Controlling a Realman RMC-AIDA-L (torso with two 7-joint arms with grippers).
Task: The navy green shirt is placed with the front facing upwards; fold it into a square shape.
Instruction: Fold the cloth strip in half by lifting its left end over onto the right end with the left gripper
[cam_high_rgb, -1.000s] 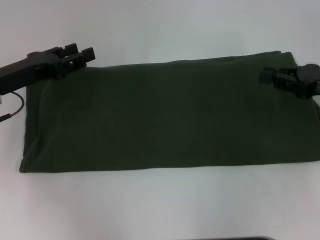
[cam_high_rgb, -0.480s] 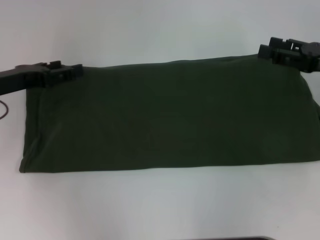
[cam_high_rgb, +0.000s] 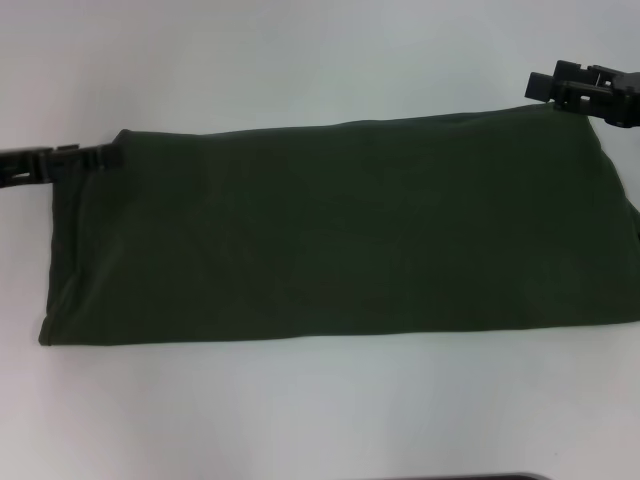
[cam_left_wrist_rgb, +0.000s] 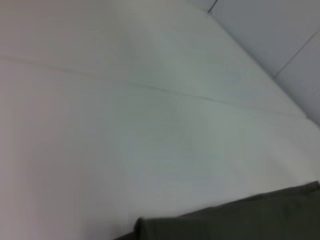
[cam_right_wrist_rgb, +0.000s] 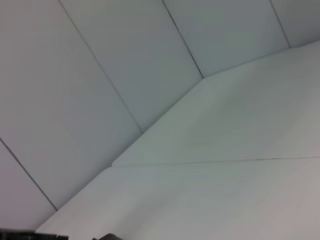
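Observation:
The navy green shirt (cam_high_rgb: 340, 235) lies flat on the white table (cam_high_rgb: 300, 60) as a long, plain dark green band, folded, with no lettering showing. In the head view my left gripper (cam_high_rgb: 100, 157) is at the shirt's far left corner, raised above the cloth's edge, open and holding nothing. My right gripper (cam_high_rgb: 545, 87) hovers just past the far right corner, open and empty. The left wrist view shows only a strip of the shirt (cam_left_wrist_rgb: 250, 220) along one edge of the picture.
White tabletop (cam_high_rgb: 320, 410) surrounds the shirt on all sides. The shirt's right end runs to the edge of the head view. Grey wall panels (cam_right_wrist_rgb: 100, 60) rise behind the table in the right wrist view.
Both grippers have drawn outward off the shirt: the left one moved left and down to the corner, the right one moved up and to the right. The shirt has stayed put.

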